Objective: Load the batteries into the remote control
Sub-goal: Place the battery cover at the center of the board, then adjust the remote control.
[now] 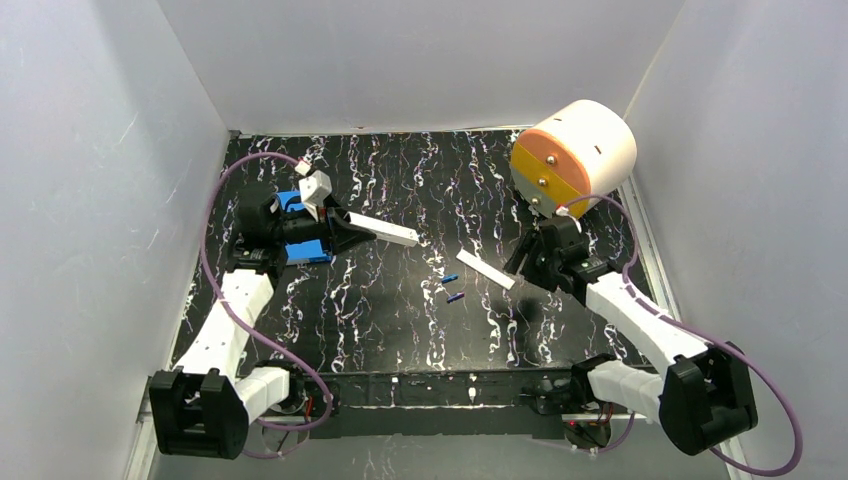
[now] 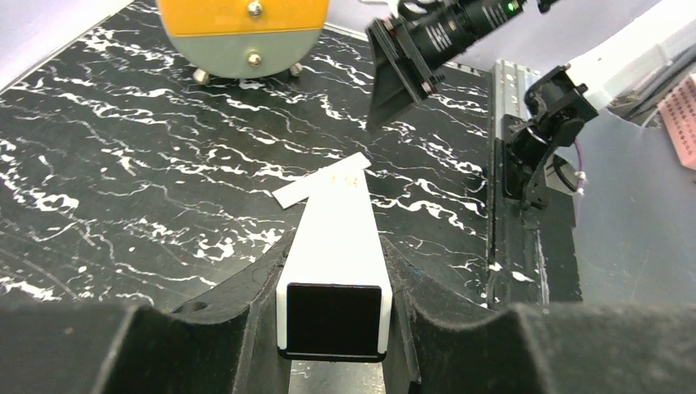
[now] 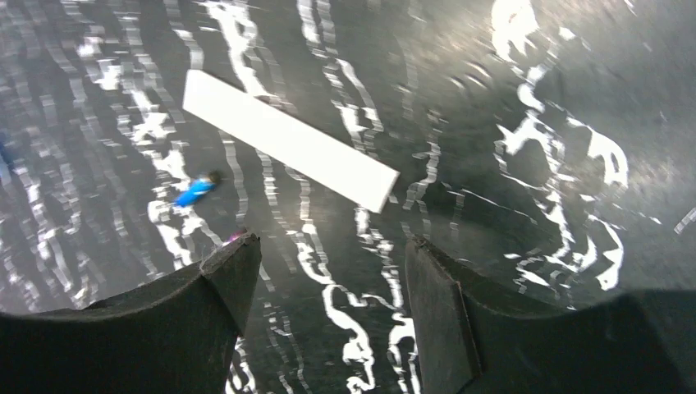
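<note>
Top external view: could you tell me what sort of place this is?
Probably a robot test cell: white walls box in a black marbled table, with a left arm and right arm bolted along its near edge.

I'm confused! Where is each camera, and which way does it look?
Top: above, behind both arms, looking down on them.
Left wrist: behind the left end effector, facing along its remote control toward the drum.
Right wrist: over the open right end effector, facing down at a white strip.
All share that strip.
</note>
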`<action>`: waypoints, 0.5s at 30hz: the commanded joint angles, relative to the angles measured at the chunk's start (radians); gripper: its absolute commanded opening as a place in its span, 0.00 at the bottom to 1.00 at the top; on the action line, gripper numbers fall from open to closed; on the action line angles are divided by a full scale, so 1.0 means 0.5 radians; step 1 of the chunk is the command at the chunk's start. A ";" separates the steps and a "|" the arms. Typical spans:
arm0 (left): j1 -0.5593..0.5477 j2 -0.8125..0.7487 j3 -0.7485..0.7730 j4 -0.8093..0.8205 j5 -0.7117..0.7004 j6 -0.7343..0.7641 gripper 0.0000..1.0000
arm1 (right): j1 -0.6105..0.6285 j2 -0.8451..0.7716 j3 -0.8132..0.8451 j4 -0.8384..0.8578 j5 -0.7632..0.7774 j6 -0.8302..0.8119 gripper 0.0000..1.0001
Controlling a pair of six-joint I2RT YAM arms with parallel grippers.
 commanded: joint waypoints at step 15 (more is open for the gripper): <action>-0.364 0.151 0.323 0.002 0.630 -0.242 0.00 | 0.512 -0.082 0.707 0.936 -1.347 -0.625 0.87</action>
